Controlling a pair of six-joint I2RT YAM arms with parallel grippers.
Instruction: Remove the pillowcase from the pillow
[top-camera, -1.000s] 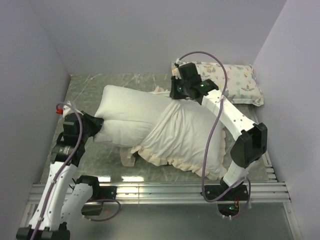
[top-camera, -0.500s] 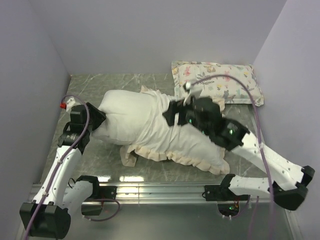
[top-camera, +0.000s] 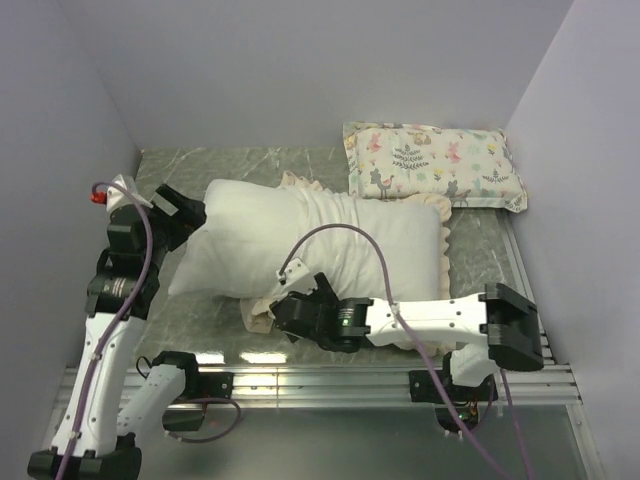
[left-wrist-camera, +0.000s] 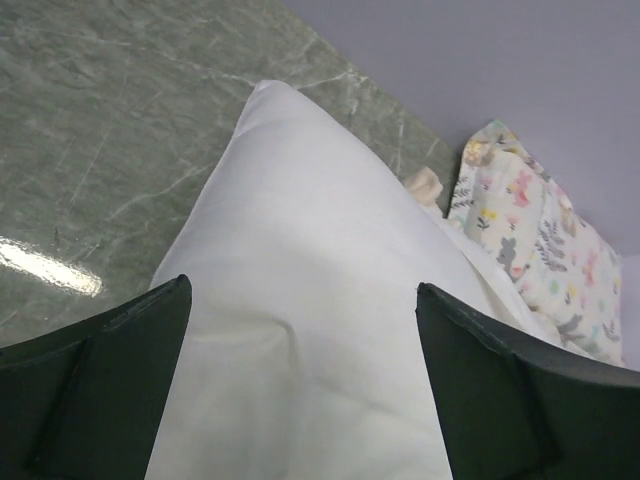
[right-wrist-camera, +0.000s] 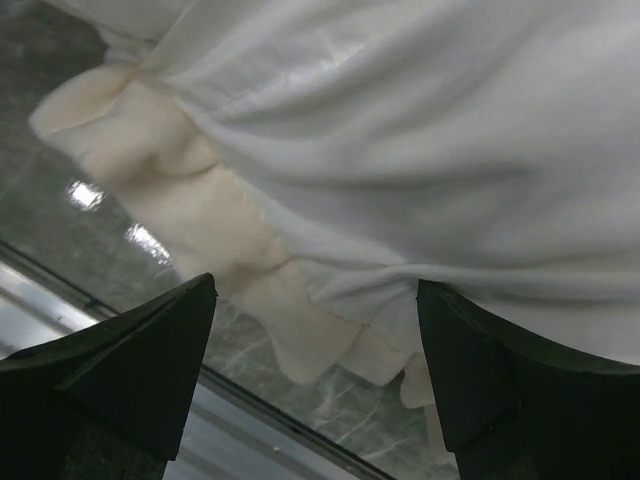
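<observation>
Evidently mid-removal: the pillowcase (top-camera: 380, 235) covers the right part of the pillow (top-camera: 235, 235), at frame centre. The left gripper (top-camera: 180, 212) is spread at the bare left end. The right gripper (top-camera: 292, 312) is spread over the frill (right-wrist-camera: 200, 215), holding nothing. Likely next: pinch the frill, anchor the pillow, draw rightward.

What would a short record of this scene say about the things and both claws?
Pillow: large plain white plump pillow, left end bare.
Cover: cream-white fabric pillowcase with ruffled frill, over the pillow's right part.
Left gripper: open, at the bare end.
Right gripper: open, at the near frill.
Other: small floral-print pillow, back right.
</observation>
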